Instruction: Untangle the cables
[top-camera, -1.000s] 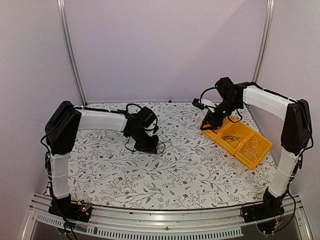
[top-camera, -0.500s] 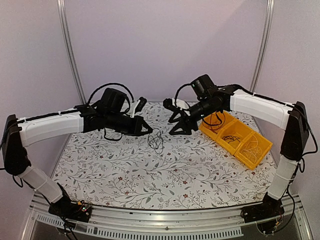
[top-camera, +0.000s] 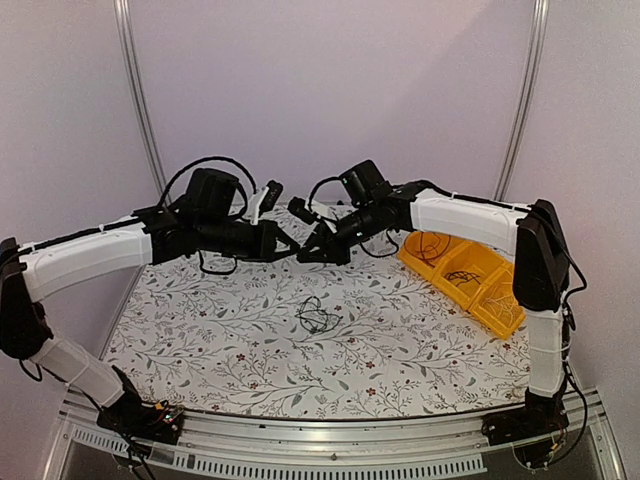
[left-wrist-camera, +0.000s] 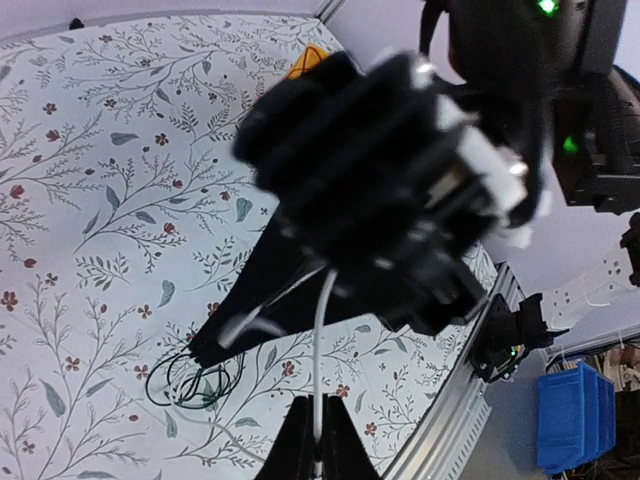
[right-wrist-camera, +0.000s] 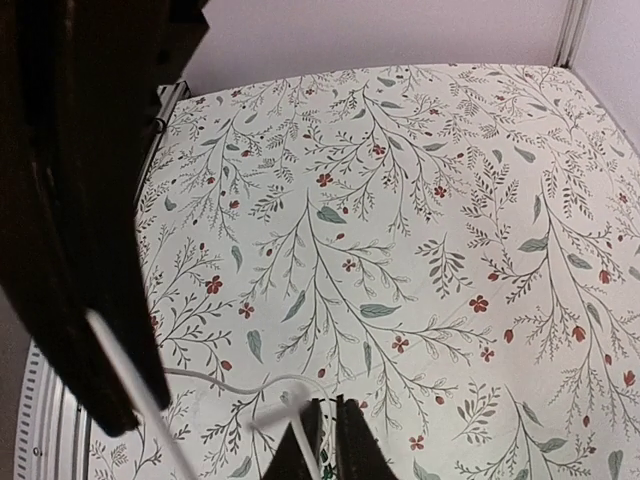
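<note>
A thin whitish cable curves slackly at my two grippers, which meet tip to tip high above the table. My left gripper is shut on one end of it. My right gripper is shut on the other end, and more of the whitish cable curves beside its fingers. A small clump of dark cables lies loose on the flowered table below the grippers and also shows in the left wrist view. Neither gripper touches it.
A yellow divided bin at the back right holds more thin cables in its compartments. The metal rail runs along the table's near edge. Thick black arm cables loop above both wrists.
Both grippers have risen and closed in until their tips nearly touch. The dark clump, which was between them, now lies lower on the table, apart from both.
</note>
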